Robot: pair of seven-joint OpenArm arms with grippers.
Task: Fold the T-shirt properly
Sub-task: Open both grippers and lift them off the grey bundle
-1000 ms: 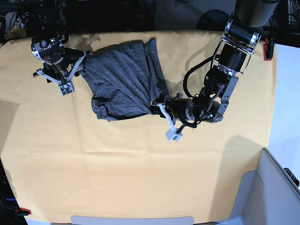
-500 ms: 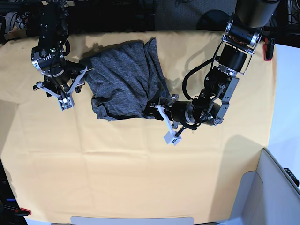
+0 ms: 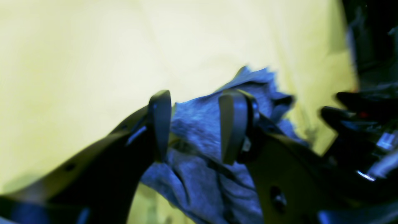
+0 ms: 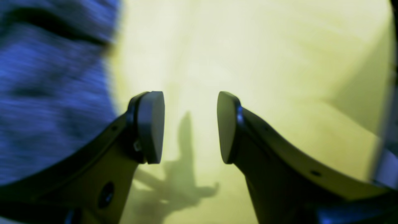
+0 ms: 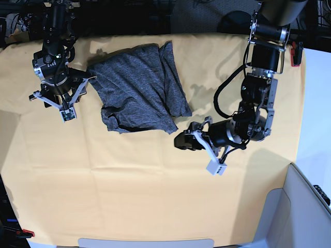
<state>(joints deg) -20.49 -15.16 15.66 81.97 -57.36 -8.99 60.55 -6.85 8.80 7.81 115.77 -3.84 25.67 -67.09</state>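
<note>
T-shirt [image 5: 140,88], heathered dark grey knit, lies folded into a rough block on the yellow-orange cloth [image 5: 129,191], now that my left gripper [image 5: 199,147] has released its corner and backed off open, my right gripper [image 5: 54,106] open too.

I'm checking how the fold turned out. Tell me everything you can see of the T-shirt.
The T-shirt is heathered dark grey, of soft thin knit, plain with no print. It lies folded into a rough, rumpled block on the yellow-orange cloth, toward the far side, with ridges along its right side and a bunched lower edge. Neither gripper holds it: the left gripper and right gripper are both open beside it.
</note>
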